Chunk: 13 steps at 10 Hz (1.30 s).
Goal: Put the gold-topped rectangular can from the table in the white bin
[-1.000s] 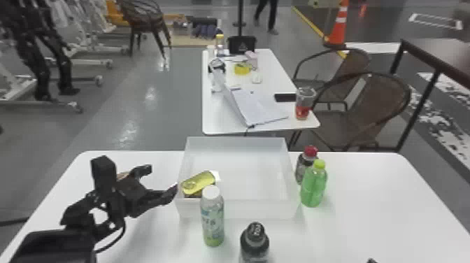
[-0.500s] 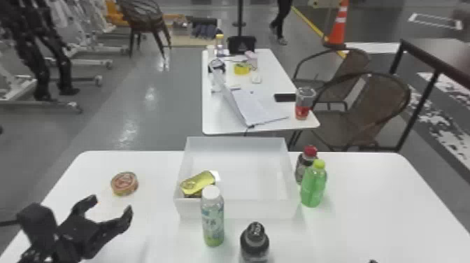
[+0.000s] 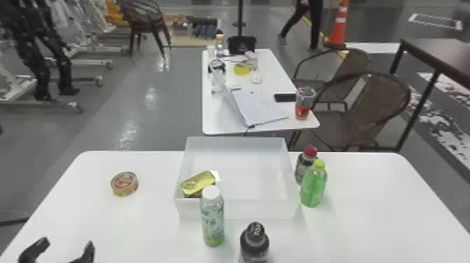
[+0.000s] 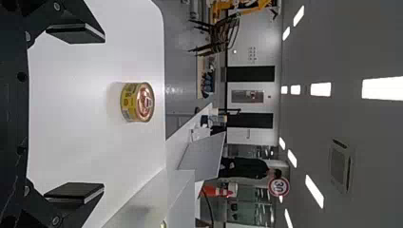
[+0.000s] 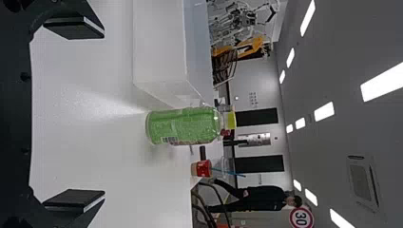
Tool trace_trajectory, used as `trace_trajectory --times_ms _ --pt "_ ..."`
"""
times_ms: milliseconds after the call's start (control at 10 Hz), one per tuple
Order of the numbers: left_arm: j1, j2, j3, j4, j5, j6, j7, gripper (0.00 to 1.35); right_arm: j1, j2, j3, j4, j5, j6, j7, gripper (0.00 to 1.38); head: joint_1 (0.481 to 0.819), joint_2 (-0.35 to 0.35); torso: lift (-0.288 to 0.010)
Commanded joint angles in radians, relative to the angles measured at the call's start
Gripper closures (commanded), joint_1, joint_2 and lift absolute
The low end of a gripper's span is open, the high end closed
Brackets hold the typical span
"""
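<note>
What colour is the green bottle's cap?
Yellow-green; the cap shows best in the right wrist view.

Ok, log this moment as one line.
gold-topped can in white bin | left pincer open, empty | right pincer open, empty | round can left of bin

Gold-topped can (image 3: 198, 183), shiny metal; bin (image 3: 258, 209), smooth plast.
</note>
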Motion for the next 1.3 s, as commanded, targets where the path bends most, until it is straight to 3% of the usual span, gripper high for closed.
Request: trace_trajectory --times_ms 0,400,1200 --pt "0.038 -0.003 -0.012 -0.005 0.011 -0.032 0.033 0.19 0.016 0.001 -0.004 -0.014 0.0 0.0 0.0 0.11 0.549 0.0 -0.1" --pt "0.097 -0.003 -0.07 -0.005 0.049 -0.069 0.119 0.19 0.072 0.001 -0.011 -0.063 0.005 -0.002 -0.012 0.11 0.549 0.0 -0.1" --pt "0.095 -0.003 -0.132 0.006 0.081 -0.064 0.157 0.19 0.075 0.001 -0.016 -0.067 0.003 0.0 -0.014 0.11 0.549 0.0 -0.1"
